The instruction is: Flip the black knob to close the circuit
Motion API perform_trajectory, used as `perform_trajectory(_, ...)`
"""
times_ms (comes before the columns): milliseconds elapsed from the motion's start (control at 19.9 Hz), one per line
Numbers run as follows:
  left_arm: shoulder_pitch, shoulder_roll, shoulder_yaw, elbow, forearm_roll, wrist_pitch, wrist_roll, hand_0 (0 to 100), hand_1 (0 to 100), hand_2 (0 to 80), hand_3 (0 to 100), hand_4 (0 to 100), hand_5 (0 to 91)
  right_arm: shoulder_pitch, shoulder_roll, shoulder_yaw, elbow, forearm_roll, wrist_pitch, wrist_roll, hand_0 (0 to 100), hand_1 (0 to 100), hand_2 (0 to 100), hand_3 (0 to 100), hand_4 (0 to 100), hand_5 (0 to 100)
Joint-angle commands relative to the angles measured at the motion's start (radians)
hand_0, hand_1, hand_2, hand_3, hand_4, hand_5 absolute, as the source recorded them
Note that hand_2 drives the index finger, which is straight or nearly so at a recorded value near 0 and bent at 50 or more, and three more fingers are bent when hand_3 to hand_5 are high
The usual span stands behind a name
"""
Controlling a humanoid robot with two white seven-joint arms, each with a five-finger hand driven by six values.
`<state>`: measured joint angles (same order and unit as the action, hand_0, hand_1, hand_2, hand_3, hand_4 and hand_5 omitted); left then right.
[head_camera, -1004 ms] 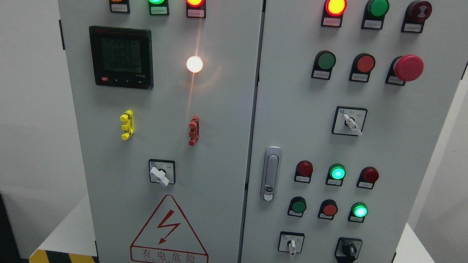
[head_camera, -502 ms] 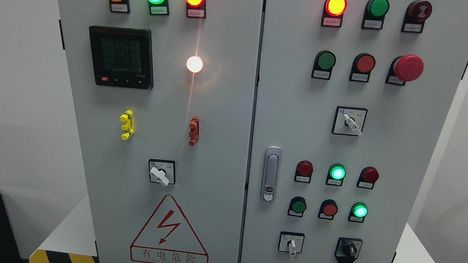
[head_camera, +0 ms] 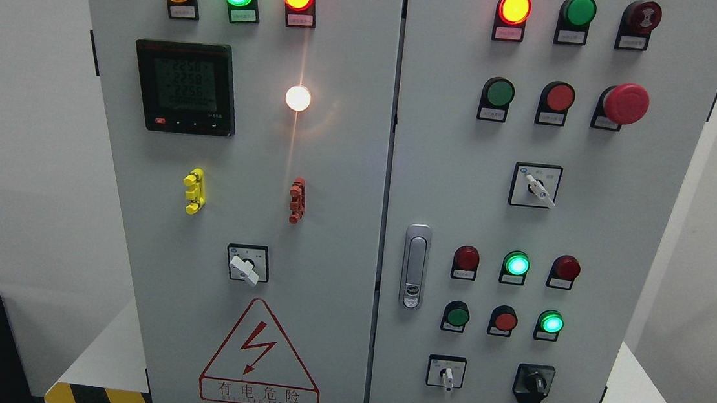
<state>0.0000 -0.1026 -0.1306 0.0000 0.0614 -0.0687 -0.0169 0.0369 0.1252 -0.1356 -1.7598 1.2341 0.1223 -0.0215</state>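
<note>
Nothing moved since earlier; neither robot hand was in view. Small black rotary knob (head_camera: pixel 534 382) sat beside white-handled selector switch (head_camera: pixel 446 374), unobstructed.

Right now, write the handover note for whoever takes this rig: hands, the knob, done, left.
Hands: neither the left nor the right is in view.
Black knob: bottom right of the cabinet's right door, right of a white-handled selector. Nothing touches it.
Done: no sign of the flip having begun.
Left: bring a hand to the black knob, grasp it and turn it to close the circuit.
</note>
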Motion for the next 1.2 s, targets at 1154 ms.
perform_trajectory(1154,0.022,0.000,0.000,-0.023,0.000,0.000,0.000,12,56,0.0,0,0,0.0,-0.229,0.002,-0.027,0.103,0.073,0.109,0.045,0,12,87,99,88,96)
